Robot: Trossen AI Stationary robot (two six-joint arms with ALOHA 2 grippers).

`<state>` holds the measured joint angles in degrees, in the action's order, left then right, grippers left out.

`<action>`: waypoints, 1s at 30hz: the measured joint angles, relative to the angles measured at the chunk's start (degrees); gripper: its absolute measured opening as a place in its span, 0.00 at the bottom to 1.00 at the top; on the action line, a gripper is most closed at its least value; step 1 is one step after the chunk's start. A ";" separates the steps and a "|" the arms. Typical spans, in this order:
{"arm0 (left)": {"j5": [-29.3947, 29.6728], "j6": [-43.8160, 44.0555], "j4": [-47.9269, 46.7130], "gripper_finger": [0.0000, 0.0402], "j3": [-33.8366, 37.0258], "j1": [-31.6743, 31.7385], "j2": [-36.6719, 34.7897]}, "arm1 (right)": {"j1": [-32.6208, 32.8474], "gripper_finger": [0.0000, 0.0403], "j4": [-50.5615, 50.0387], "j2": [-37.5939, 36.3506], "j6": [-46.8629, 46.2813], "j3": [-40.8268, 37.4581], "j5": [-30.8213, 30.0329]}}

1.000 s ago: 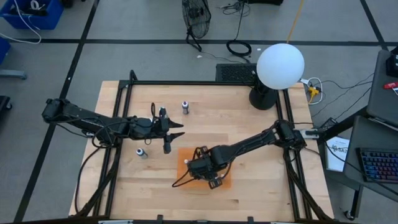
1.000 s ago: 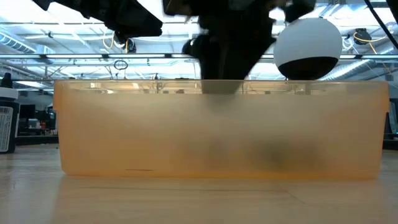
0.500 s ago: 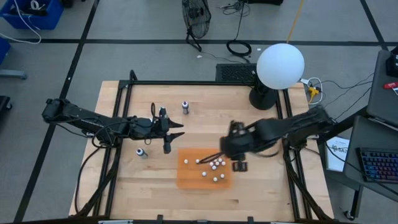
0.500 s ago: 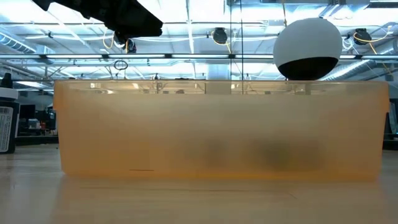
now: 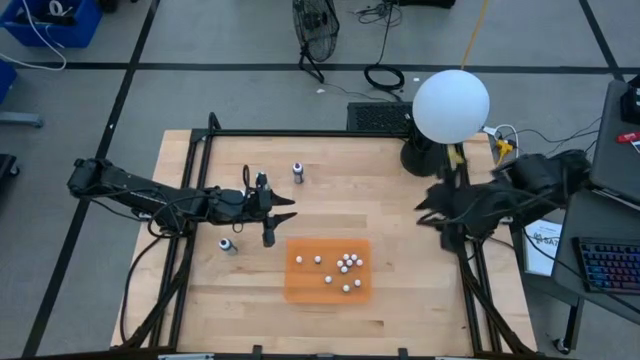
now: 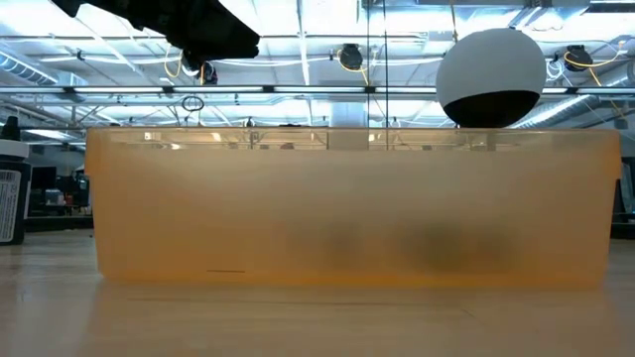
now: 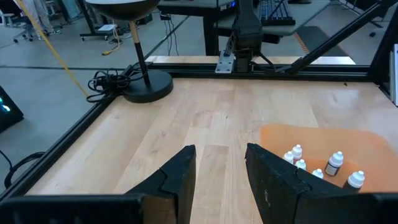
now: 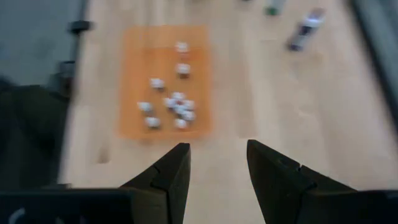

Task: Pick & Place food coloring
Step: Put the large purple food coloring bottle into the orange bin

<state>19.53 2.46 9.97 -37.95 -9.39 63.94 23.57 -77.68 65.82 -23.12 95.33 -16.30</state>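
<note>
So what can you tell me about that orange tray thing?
The orange tray is a shallow, see-through, plastic-looking bin, rectangular, lying flat on the wooden table near its front middle. Inside sit several small white-capped bottles, mostly bunched toward one side. Neither arm touches it.

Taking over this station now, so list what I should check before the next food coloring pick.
1. Left tool empty, jaws apart: ok.
2. Right tool empty, jaws apart, at the table's right edge, away from the orange tray: ok.
3. Tray flat on the table, reachable: ok.
4. All bottles in the tray: not ok; the far bottle and the near bottle stand outside it.
5. Bottles inside the tray upright: ok.
</note>
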 joint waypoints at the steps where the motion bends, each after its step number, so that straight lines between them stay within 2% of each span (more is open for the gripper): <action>1: 0.00 0.00 -0.18 0.36 0.00 0.00 0.00 | 0.25 0.36 0.21 -2.44 -0.46 -2.63 -2.35; 5: 0.02 0.00 -1.38 0.36 0.00 0.00 0.00 | 0.55 0.36 4.47 -13.59 -4.91 -16.43 -9.63; 8: 0.02 0.00 -1.48 0.36 0.00 0.00 0.01 | 0.53 0.36 13.20 -22.02 -4.65 -29.52 -13.25; 12: 0.02 0.00 -1.50 0.36 0.00 0.00 0.02 | 0.48 0.36 37.34 -31.94 0.53 -48.09 -17.02; 16: 0.04 -0.05 -1.28 0.36 0.00 0.00 0.02 | 0.40 0.37 66.60 -38.43 13.10 -64.41 -16.03; 19: 0.04 -0.05 -1.11 0.36 0.00 0.00 0.00 | -1.07 0.36 82.22 -41.42 20.08 -72.07 -13.28; 22: 0.04 -0.04 -0.83 0.36 0.00 0.00 0.02 | -4.16 0.36 86.35 -44.46 23.64 -75.38 -9.65; 25: 0.07 0.27 -0.85 0.36 0.00 0.00 0.02 | -8.52 0.37 85.07 -47.01 23.70 -75.58 -6.30; 30: 0.07 0.50 -0.84 0.36 0.00 0.00 0.02 | -16.23 0.37 81.01 -49.61 23.54 -75.58 2.92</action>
<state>19.59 2.96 9.14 -37.95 -9.39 63.96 7.34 3.33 16.21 0.42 19.75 -13.38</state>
